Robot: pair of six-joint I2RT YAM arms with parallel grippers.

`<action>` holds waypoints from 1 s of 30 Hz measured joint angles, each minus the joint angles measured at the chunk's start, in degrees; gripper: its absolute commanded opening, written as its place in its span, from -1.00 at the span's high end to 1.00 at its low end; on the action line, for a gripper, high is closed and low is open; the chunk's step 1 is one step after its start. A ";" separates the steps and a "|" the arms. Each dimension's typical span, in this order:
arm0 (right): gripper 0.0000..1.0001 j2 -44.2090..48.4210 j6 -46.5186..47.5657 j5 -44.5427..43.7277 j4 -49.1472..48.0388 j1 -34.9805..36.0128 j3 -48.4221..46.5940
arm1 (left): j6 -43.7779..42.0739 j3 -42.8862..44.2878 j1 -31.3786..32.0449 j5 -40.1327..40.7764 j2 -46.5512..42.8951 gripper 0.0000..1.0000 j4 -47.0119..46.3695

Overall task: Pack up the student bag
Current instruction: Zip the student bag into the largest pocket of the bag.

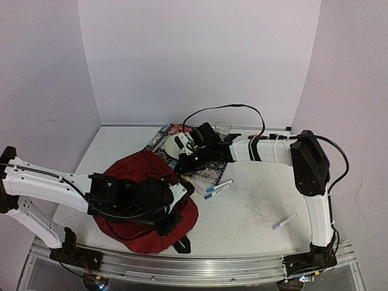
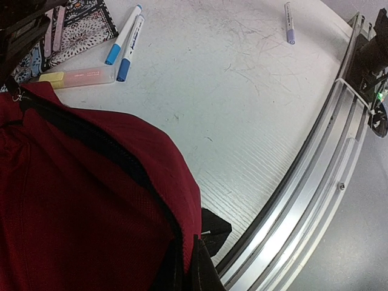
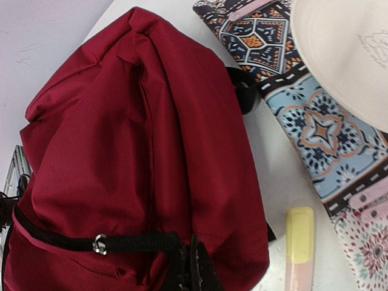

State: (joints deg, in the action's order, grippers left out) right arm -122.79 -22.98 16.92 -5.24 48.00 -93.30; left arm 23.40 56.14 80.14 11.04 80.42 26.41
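The dark-red student bag (image 1: 142,182) lies floppy at the table's front left. It fills the left of the left wrist view (image 2: 73,200) and most of the right wrist view (image 3: 133,133). My left gripper (image 1: 177,209) is over the bag's right edge; its fingers (image 2: 189,273) are shut on the red fabric beside the black zipper. My right gripper (image 1: 183,165) is at the bag's far right corner; its fingers (image 3: 197,270) are shut on the bag's black zipper band, next to a small metal ring (image 3: 99,244).
Two blue-capped markers (image 1: 217,188) and a pink-and-yellow highlighter (image 1: 193,183) lie right of the bag. A patterned placemat (image 1: 209,173) carries a white plate. A clear cup (image 1: 223,128) stands behind. A purple marker (image 1: 284,221) lies front right. The metal rail (image 2: 315,182) runs along the near edge.
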 measured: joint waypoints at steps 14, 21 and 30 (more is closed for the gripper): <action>1.00 -4.19 -0.32 1.08 1.05 0.20 -5.44 | -0.43 -3.91 3.92 2.67 -3.87 1.00 1.32; 1.00 -4.48 -0.84 2.07 1.93 0.09 -6.89 | -0.25 -5.52 4.40 3.49 -4.36 0.96 0.55; 0.63 -2.56 -3.02 4.43 -3.21 -2.20 -1.42 | 2.69 -5.51 6.24 8.66 -4.98 0.39 -0.40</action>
State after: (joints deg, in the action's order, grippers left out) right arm -125.35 -26.00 21.35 -8.45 45.81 -94.73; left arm 26.08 50.63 86.38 19.71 75.44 26.00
